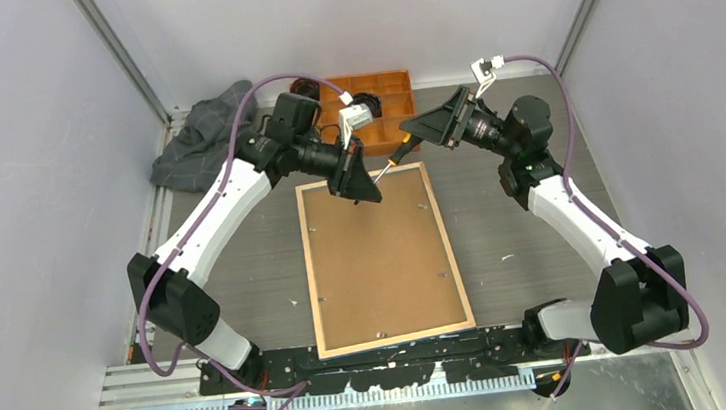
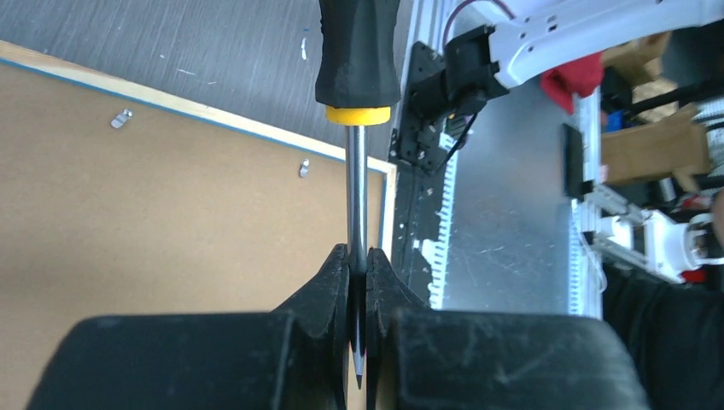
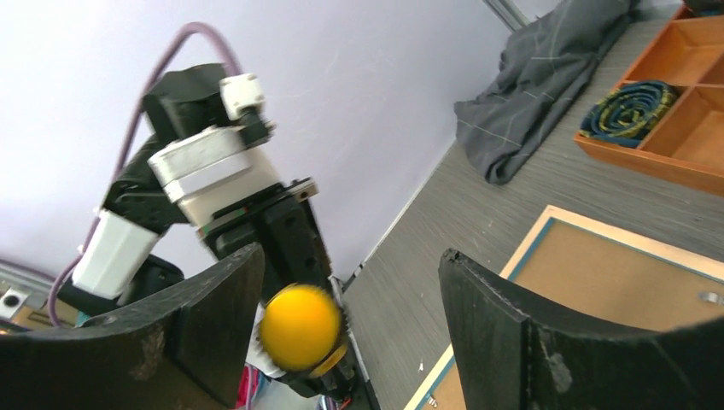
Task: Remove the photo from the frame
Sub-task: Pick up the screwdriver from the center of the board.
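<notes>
The frame [image 1: 308, 271] lies face down on the table, its light wood rim around the brown backing board [image 1: 385, 263]. The photo is hidden under that board. Above the frame's far edge, my left gripper [image 2: 359, 256] is shut on the steel shaft of a screwdriver [image 2: 358, 188], whose handle is black with a yellow collar. My right gripper [image 3: 350, 265] is open, and the screwdriver's yellow butt end [image 3: 300, 329] sits between its fingers, close to the left one. In the top view the tool [image 1: 396, 156] spans between the left gripper [image 1: 369, 186] and the right gripper [image 1: 419, 129].
An orange compartment tray [image 1: 391, 102] stands at the back behind the frame, with a coiled item [image 3: 632, 107] in one cell. A grey cloth [image 1: 197, 141] is bunched at the back left. Small metal clips [image 2: 121, 119] line the backing board's edges.
</notes>
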Controlling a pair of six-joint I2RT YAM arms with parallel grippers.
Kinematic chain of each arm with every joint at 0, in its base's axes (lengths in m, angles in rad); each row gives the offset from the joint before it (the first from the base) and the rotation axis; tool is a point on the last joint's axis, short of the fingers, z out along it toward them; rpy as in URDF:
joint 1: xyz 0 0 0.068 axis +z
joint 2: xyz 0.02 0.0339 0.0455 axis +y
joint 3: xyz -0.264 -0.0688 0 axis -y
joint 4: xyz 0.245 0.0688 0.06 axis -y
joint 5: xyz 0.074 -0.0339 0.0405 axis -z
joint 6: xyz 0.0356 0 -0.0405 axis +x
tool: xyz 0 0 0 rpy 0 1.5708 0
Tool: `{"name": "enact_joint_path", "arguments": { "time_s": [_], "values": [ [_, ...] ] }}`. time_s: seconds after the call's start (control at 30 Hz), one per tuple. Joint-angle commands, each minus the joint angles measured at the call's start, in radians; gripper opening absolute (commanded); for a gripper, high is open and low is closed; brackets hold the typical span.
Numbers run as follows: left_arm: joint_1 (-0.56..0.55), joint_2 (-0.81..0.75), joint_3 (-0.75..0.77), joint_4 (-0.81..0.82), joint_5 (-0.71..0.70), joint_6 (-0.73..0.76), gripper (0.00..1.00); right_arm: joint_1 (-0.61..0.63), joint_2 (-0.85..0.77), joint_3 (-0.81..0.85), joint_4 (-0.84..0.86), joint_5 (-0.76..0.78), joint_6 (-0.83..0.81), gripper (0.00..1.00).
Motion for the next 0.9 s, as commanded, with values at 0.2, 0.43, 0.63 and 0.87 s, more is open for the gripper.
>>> {"name": "enact_joint_path", "arguments": {
  "time_s": [0.2, 0.43, 0.63, 0.87],
  "values": [
    [0.066, -0.016, -0.106, 0.307, 0.285, -0.276, 0.00, 0.082, 0.005, -0.027, 0.256, -0.043, 0.041, 0.72],
    [0.074, -0.003, -0.165, 0.462, 0.366, -0.412, 0.00, 0.121, 0.028, -0.016, 0.245, -0.053, 0.010, 0.33],
    [0.137, -0.016, -0.176, 0.479, 0.336, -0.428, 0.23, 0.122, 0.014, 0.017, 0.134, -0.015, -0.031, 0.01],
    [0.376, -0.050, -0.074, 0.153, -0.051, -0.178, 0.66, 0.146, 0.093, 0.326, -0.623, 0.324, -0.343, 0.01]
  ]
}}
